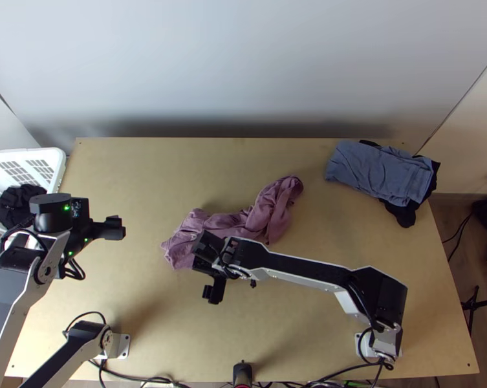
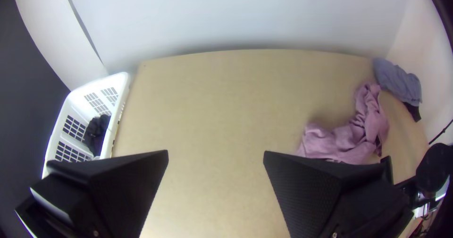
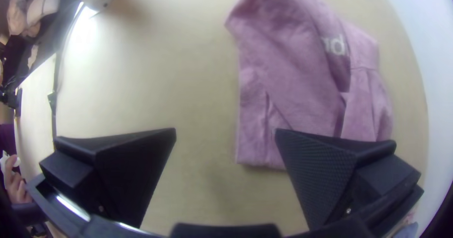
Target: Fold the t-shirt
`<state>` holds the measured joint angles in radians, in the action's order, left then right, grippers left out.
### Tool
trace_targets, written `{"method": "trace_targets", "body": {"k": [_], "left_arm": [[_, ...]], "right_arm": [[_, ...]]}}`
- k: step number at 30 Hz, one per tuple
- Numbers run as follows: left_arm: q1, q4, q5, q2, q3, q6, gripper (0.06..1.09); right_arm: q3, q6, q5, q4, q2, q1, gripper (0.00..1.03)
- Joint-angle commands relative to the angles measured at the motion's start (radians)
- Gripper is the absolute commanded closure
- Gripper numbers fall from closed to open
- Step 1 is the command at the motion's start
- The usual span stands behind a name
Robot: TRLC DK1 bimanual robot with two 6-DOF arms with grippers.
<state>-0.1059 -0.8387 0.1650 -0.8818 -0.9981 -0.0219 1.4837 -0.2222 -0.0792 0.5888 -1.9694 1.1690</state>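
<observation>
While the right pincer hangs at the near-left end of the mauve fabric t-shirt, its wide flat black fingers stand far apart, nothing clamped. From its wrist, one finger overlaps the shirt's edge; can't tell if they touch. Left pincer, same deal: spread wide, nothing between the fingers, over the left side of the light wooden bench, near the white slatted plastic basket. Shirt: mid-bench, bunched, pale lettering partly visible. Far right corner: blue-grey folded cloth on black cloth. Dark cloth in basket.
</observation>
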Motion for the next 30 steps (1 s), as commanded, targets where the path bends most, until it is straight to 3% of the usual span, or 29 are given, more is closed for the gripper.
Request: {"method": "trace_targets", "body": {"k": [1,11,13,19,22,27,30], "left_arm": [[0.012,0.012,-0.009,-0.006,0.009,0.000,0.10],[0.021,0.012,-0.010,-0.005,0.010,0.005,0.10],[0.023,0.012,-0.010,-0.005,0.010,0.005,0.10],[0.028,0.012,-0.010,-0.003,0.010,0.007,0.10],[0.034,0.012,-0.010,-0.002,0.012,0.008,0.10],[0.034,0.010,-0.012,0.001,0.012,0.008,0.10],[0.034,0.010,-0.025,0.004,0.013,0.007,0.10]], "right_arm": [[-0.037,-0.023,0.030,-0.041,-0.003,-0.032,0.05],[-0.071,-0.069,0.064,-0.058,-0.002,-0.068,0.06],[-0.071,-0.074,0.065,-0.058,-0.006,-0.069,0.18],[-0.071,-0.080,0.067,-0.078,-0.017,-0.071,0.70],[-0.066,-0.080,0.068,-0.081,-0.019,-0.074,0.88],[-0.065,-0.080,0.067,-0.080,-0.014,-0.080,1.00],[-0.065,-0.075,0.067,-0.076,0.004,-0.080,1.00]]}}
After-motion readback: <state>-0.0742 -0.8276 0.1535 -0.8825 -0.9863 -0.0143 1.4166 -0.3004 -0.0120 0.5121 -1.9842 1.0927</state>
